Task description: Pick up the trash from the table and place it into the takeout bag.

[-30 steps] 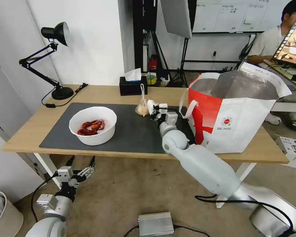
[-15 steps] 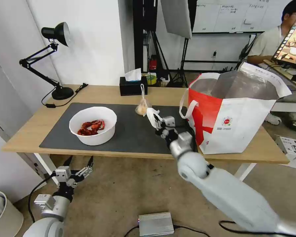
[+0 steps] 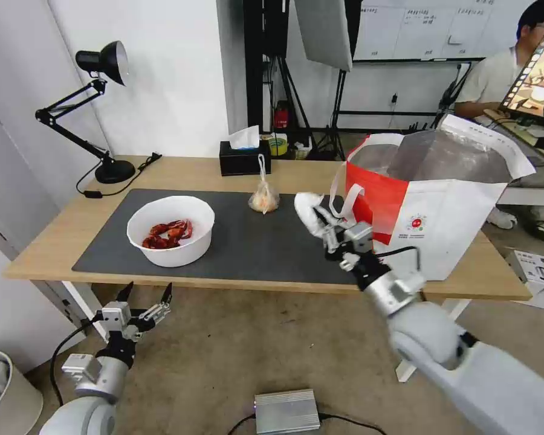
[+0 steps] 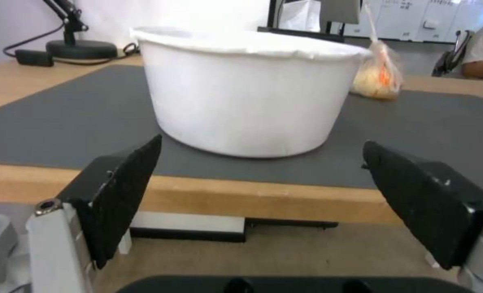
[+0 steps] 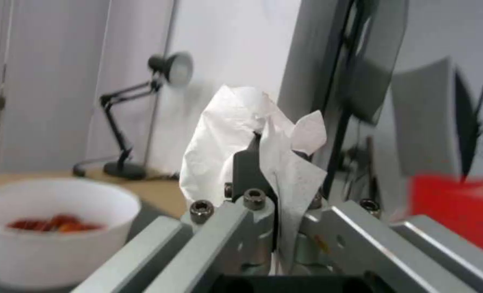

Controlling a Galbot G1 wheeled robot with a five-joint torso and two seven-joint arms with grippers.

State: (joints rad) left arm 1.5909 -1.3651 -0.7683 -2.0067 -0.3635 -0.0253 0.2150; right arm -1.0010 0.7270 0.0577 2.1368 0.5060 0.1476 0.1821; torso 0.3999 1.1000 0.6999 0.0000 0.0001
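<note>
My right gripper [image 3: 321,225] is shut on a crumpled white tissue [image 3: 310,212], held in the air over the mat's right end, just left of the takeout bag [image 3: 441,205]. In the right wrist view the tissue [image 5: 225,134] bulges out above the closed fingers [image 5: 248,167]. The white bowl of red crayfish shells [image 3: 171,229] stands on the dark grey mat [image 3: 248,248] of the table [image 3: 54,235]. A knotted clear bag of orange stuff [image 3: 263,196] lies behind the mat's middle. My left gripper [image 3: 145,299] is held open just in front of the table's front edge, facing the bowl [image 4: 247,93].
A black tissue box [image 3: 244,158] and a black desk lamp [image 3: 103,115] stand at the table's back. On the floor lie a silver box [image 3: 286,411], a white bin [image 3: 6,386] at the left and a carton [image 3: 538,275] at the right.
My right arm has drawn back from beside the knotted bag and swung right toward the takeout bag, carrying the tissue up off the mat. The left gripper has barely shifted.
</note>
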